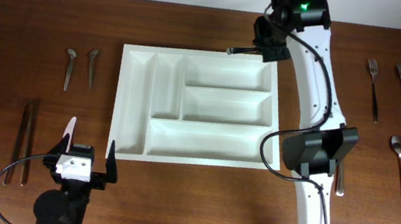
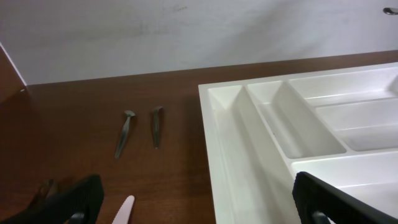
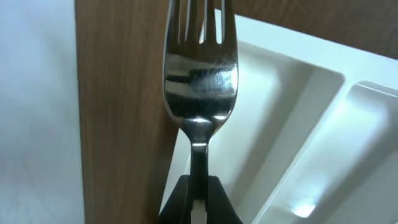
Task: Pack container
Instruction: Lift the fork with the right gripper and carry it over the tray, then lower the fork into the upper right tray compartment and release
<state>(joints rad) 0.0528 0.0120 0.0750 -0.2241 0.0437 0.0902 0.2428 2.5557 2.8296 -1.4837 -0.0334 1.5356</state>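
Treat the central tray [image 1: 132, 102] as probably light, stiff, slick plastic; pinch its rim. Grips a fork [image 3: 200, 68] by the neck in the right claw [image 3: 199, 199] at the far rim; holds the left claw [image 1: 90, 144] agape, empty.

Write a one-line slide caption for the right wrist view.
Fork pinched at its neck by the right fingers over the rim of the white cutlery tray.

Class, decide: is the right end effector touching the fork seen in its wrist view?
Touching. The right wrist view shows the fork with its neck clamped between the two sides of the shut right end effector, with no gap on either side.
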